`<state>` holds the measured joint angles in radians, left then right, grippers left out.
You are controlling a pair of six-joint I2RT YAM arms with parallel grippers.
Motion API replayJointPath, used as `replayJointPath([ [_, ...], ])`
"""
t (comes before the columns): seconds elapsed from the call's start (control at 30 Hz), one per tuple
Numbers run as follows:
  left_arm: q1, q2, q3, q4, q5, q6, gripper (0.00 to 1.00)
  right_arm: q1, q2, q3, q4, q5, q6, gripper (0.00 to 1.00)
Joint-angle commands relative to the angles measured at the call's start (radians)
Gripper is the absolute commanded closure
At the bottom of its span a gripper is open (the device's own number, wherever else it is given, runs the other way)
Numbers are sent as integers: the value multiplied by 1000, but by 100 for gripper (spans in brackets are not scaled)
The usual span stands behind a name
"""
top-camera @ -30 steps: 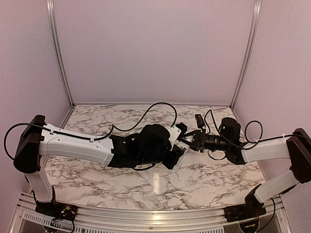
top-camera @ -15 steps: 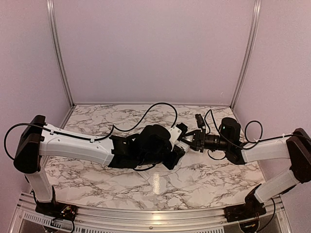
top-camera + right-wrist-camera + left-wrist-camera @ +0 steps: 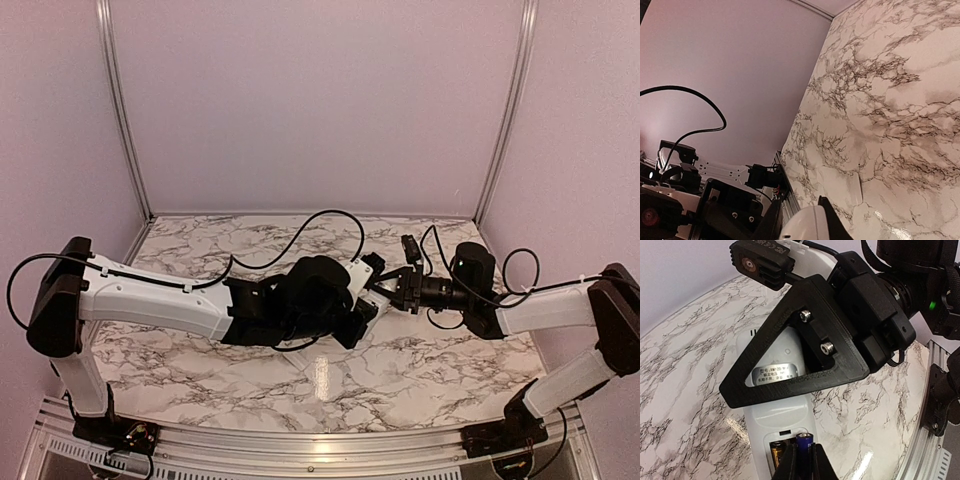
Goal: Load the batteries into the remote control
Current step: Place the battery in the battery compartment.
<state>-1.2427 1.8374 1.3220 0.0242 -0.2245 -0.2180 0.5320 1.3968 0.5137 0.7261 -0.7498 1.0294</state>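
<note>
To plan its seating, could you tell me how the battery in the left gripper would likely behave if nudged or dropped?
The battery, pinched in the left gripper, is a slim cylinder, so it would probably roll on the marble table if dropped. It looks rigid and probably dense. Its round casing may twist in the grip when pressed into the remote control.

The remote control (image 3: 780, 415) is sitting between the right gripper's (image 3: 801, 222) fingers, over the table (image 3: 430, 370). One battery (image 3: 776, 452) is lying in its compartment. A second battery (image 3: 804, 441) is sitting just beside it, between the left gripper's (image 3: 802, 465) fingers.
</note>
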Motion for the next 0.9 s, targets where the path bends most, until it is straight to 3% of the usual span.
replayJointPath([
  [0.0,17,-34,-9,-35,-18,11,100,11,0,7,63,-33,34,100],
  [0.5,17,-107,-192,375,-18,53,100,12,24,-20,174,-39,137,100],
  [0.87,14,-96,-237,499,58,52,100,11,31,-24,210,-29,170,100],
])
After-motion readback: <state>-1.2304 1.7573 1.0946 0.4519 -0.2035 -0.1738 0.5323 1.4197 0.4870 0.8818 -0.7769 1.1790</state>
